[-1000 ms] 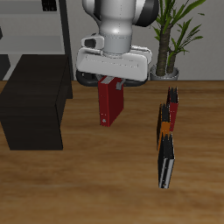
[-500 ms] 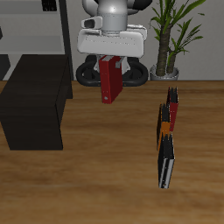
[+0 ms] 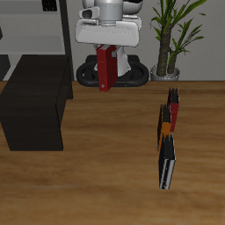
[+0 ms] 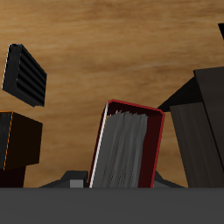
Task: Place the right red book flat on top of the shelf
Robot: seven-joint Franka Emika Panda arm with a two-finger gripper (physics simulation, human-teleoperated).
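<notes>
My gripper (image 3: pixel 107 46) is shut on the right red book (image 3: pixel 105 68), a dark red hardcover hanging upright from the fingers, high above the table. In the wrist view the book (image 4: pixel 128 147) shows its white page block, tilted slightly. The shelf (image 3: pixel 35 98), a low matte black cabinet with a flat top, stands on the table beside and below the held book; it shows in the wrist view (image 4: pixel 203 122) too. The book hangs apart from the shelf, not over its top.
A row of books (image 3: pixel 167 132) stands nearer the table's front edge, including a slim red one (image 3: pixel 173 104) and an orange one. A potted plant (image 3: pixel 167 39) and a tall grey rack (image 3: pixel 53 26) stand at the back. A dark slatted object (image 4: pixel 24 75) shows in the wrist view.
The gripper has risen and moved back toward the robot's base with the red book in it. The book is still edge-on to the exterior camera.
</notes>
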